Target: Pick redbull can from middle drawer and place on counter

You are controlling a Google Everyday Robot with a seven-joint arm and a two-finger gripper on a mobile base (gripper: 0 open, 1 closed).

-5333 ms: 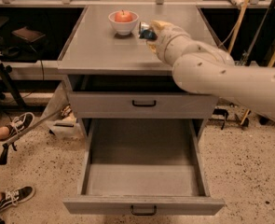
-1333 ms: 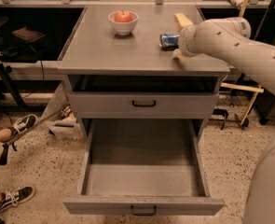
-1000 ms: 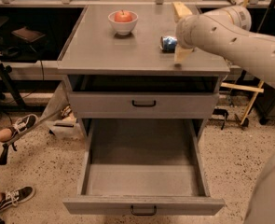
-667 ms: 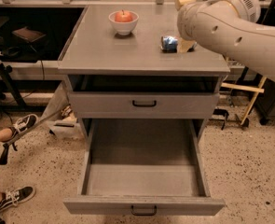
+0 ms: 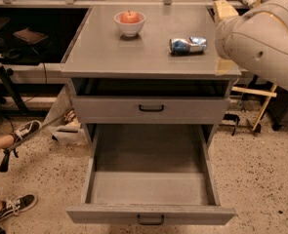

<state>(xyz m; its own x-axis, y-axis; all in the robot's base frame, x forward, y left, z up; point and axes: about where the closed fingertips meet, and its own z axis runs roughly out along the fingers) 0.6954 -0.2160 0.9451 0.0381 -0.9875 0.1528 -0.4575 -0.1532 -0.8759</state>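
Redbull can [image 5: 188, 45] lies on its side on the counter [image 5: 133, 52], just to the left of the gripper [image 5: 219, 37] and clear of it, its length running left to right with the blue end pointing away from the gripper. The gripper hangs over the right edge of the counter, its two tan fingers [image 5: 224, 9] spread wide with nothing between them, one toward the back of the counter and one at the front corner; the bulky white arm [image 5: 265, 33] covers the part between them and fills the space to the right. Farther left of the gripper, beyond the can and toward the back of the counter, a white bowl [image 5: 129, 25] stands with a red apple [image 5: 130, 17] in it, well apart from the can. Below the gripper and to its left, a closed grey drawer front [image 5: 151, 108] with a black handle sits under the counter. Lower still, the middle drawer [image 5: 151, 179] is pulled far out, its flat grey floor in full view. Far left of the gripper, at floor level, two dark sneakers [image 5: 21, 129] with white soles show at the edge.
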